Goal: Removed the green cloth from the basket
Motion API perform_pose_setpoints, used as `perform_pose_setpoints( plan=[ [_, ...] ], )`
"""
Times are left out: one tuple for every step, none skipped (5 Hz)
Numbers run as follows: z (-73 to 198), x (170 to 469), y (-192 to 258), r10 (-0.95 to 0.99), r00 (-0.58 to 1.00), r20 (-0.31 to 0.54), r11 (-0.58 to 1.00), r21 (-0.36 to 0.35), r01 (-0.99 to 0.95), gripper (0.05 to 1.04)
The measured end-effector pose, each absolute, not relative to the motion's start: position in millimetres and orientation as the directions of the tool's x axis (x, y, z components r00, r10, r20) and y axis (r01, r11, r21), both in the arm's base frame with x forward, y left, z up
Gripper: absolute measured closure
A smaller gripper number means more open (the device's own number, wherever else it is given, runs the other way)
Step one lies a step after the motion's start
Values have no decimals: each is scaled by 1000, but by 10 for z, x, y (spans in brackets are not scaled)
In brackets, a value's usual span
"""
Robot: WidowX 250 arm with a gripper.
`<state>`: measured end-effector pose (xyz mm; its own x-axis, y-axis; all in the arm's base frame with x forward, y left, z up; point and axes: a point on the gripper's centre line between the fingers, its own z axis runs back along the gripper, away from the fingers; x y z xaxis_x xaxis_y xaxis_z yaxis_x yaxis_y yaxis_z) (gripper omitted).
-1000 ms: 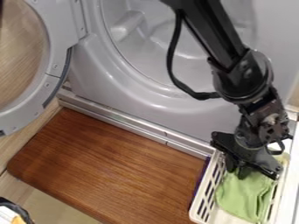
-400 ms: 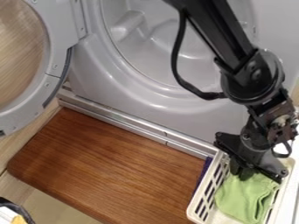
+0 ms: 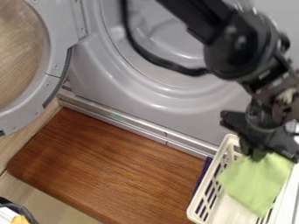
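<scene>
Dangling over the white basket (image 3: 227, 211), the green cloth (image 3: 257, 181) is pinched in the black tool (image 3: 255, 154).
Likely light, soft and limp; a bunched hold at its upper edge suits it, though loose corners could catch the basket.

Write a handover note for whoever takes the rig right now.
Gripper: closed on the upper edge of the green cloth, above the basket.
Cloth: hanging over the basket's interior; whether its lower end touches the basket, I can't tell.
Done: cloth gripped.
Left: carry it past the rim, then likely set it down; the drop spot isn't given.
</scene>
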<state>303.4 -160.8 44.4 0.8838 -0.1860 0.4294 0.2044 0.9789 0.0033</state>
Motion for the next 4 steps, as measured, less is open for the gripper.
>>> perform_pose_setpoints(
  plan=[
    [737,2891,-1497,-162,866,472,982,-11,190,998],
    [1007,2720,-1264,-144,853,502,986,-2,167,998],
    [1143,2549,-853,-91,851,517,995,15,97,998],
    [1019,2424,-528,-46,870,491,999,34,34,998]
  ],
)
